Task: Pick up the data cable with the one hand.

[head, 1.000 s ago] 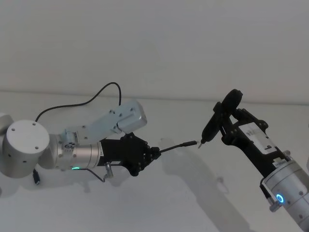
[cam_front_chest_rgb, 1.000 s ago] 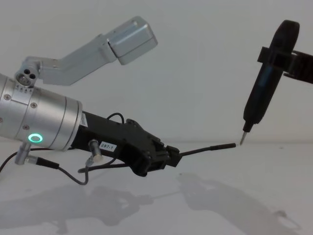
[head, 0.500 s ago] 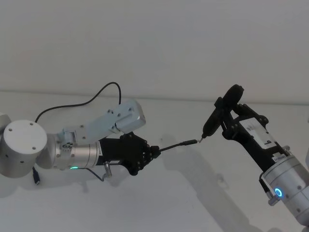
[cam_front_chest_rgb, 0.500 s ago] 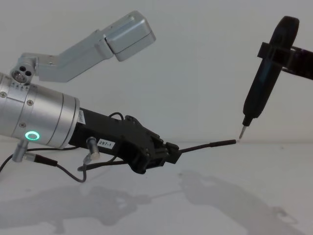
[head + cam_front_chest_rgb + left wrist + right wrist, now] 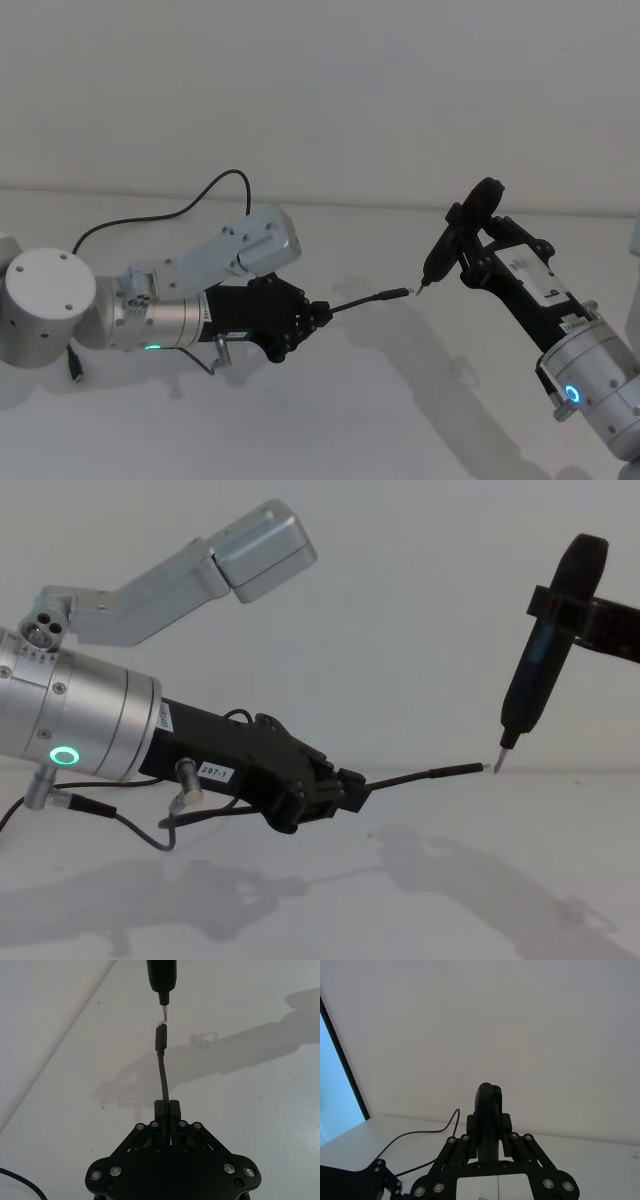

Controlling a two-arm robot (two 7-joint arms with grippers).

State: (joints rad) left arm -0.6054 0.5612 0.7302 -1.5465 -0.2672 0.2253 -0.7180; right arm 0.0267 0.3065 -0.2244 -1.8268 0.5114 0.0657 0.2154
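Note:
The data cable is a thin black cord held above the white table, its slim plug pointing toward the robot's right. My left gripper is shut on the cable just behind the plug, as the left wrist view confirms: gripper, cable. The rest of the cable loops back over the table. My right gripper is shut on a slim black upright tool, whose metal pin tip stands right at the plug's metal end.
A short grey wire with a silver barrel connector hangs under the left wrist. The white table is bare under both arms, with a white wall behind. A bright window edge lies off to one side.
The left gripper has lifted the plug slightly and the right arm has shifted a little, so the plug's end and the tool's pin tip have drawn together.

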